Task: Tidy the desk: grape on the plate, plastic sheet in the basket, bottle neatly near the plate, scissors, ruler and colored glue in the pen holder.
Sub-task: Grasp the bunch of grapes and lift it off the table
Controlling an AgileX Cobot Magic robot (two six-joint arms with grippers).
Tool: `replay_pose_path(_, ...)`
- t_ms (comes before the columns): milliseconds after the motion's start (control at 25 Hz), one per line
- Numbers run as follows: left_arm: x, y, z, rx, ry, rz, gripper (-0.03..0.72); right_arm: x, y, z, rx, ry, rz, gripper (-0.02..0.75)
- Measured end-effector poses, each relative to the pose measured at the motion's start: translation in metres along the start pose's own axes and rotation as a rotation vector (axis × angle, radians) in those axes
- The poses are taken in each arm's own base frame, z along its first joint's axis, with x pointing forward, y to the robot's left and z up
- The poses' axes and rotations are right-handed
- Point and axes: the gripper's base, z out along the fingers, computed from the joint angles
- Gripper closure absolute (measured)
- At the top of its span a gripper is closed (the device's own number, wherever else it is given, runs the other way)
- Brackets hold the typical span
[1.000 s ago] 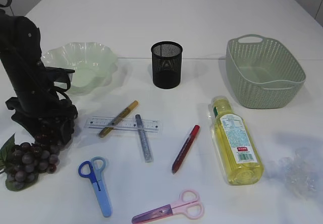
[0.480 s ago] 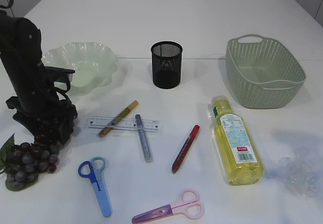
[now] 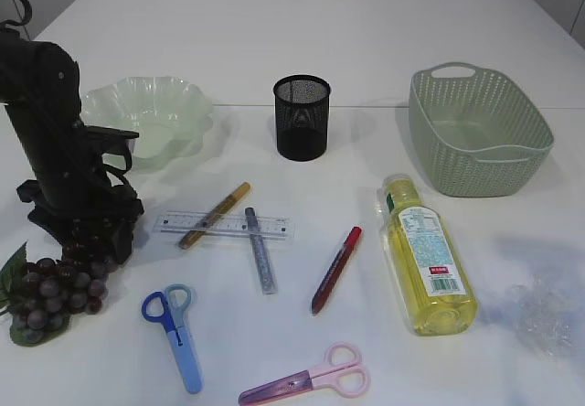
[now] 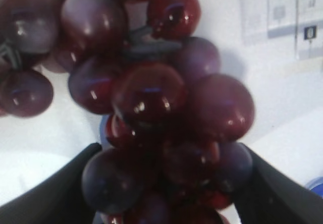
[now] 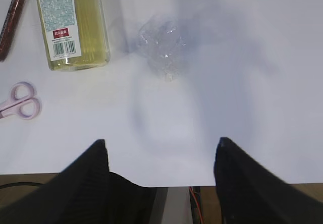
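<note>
At the bottom of the exterior view, the pink scissors point(image 3: 311, 380) lie flat near the centre edge and the blue scissors point(image 3: 175, 331) lie to their left, both closed. At lower left the grape point(image 3: 50, 292) bunch rests on the table point(image 3: 384, 31) with a green leaf at the frame edge. The left gripper point(image 3: 91, 241) stands over the bunch's upper right end; in the left wrist view its two dark fingers point(image 4: 55, 193) sit spread on either side of the lower grapes point(image 4: 166, 133), which fill the gap between them, though whether they press the fruit I cannot tell.

At lower right lies the crumpled clear plastic sheet point(image 3: 544, 310), apart from the bottle point(image 3: 425, 255), which lies on its side with its cap toward the basket. In the right wrist view the right gripper point(image 5: 160, 166) hangs with its fingers point(image 5: 86, 178) spread wide and nothing between them, the plastic sheet point(image 5: 161, 45) lying above it in frame and the bottle point(image 5: 70, 22) at upper left.

In mid-frame a red glue pen point(image 3: 335, 270) lies left of the bottle. A silver glue pen point(image 3: 260, 249) and a gold glue pen point(image 3: 214, 215) both cross the clear ruler point(image 3: 224, 226).

Farther back stand the three containers: the pale green plate point(image 3: 174, 104) at left, partly hidden by the left arm; the black mesh pen holder point(image 3: 302, 118) at centre, upright; and the green basket point(image 3: 480, 132) at right. The plate and basket show nothing inside them; the pen holder's inside cannot be seen.
</note>
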Motion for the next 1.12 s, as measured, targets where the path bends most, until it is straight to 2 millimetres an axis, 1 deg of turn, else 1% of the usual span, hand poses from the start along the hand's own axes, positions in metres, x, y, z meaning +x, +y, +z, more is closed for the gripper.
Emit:
replay_pose_path(120,0.000,0.000,0.000,0.000,-0.002,0.000,0.130,0.000,0.000,0.000,0.000,0.000,0.000,0.226)
replay_pose_path(200,0.000,0.000,0.000,0.000,-0.002,0.000,0.153,0.000,0.000,0.000,0.000,0.000,0.000,0.226)
replay_pose_path(280,0.000,0.000,0.000,0.000,-0.002,0.000,0.214,0.000,0.000,-0.001,0.000,-0.002,0.000,0.227)
replay_pose_path(360,-0.001,0.000,0.000,0.000,-0.008,0.000,0.309,-0.001,0.000,-0.002,-0.001,-0.007,0.000,0.227)
replay_pose_path(440,-0.002,0.000,-0.001,0.000,-0.011,0.000,0.381,-0.001,0.000,-0.002,-0.001,-0.009,-0.001,0.227)
replay_pose_path(520,-0.002,0.000,-0.001,0.001,-0.012,-0.001,0.430,-0.002,0.001,-0.004,-0.002,-0.014,-0.001,0.227)
replay_pose_path(600,-0.001,0.000,-0.001,0.002,0.002,-0.001,0.457,-0.002,0.001,-0.004,-0.003,-0.017,-0.001,0.227)
replay_pose_path(760,0.004,-0.001,-0.004,0.007,0.072,0.000,0.489,-0.002,0.001,-0.004,-0.003,-0.017,-0.001,0.227)
replay_pose_path(840,0.007,-0.001,-0.010,0.010,0.136,0.001,0.494,-0.002,0.001,-0.004,-0.003,-0.017,-0.001,0.227)
replay_pose_path(880,0.006,-0.001,-0.014,0.011,0.141,0.002,0.496,-0.002,0.001,-0.004,-0.003,-0.017,-0.001,0.227)
replay_pose_path(1040,-0.003,-0.003,-0.030,0.021,0.090,-0.004,0.503,-0.002,0.001,-0.004,-0.003,-0.017,-0.001,0.227)
replay_pose_path(1120,-0.004,-0.005,-0.043,0.039,0.053,-0.012,0.503,-0.002,0.001,-0.004,-0.003,-0.017,-0.001,0.227)
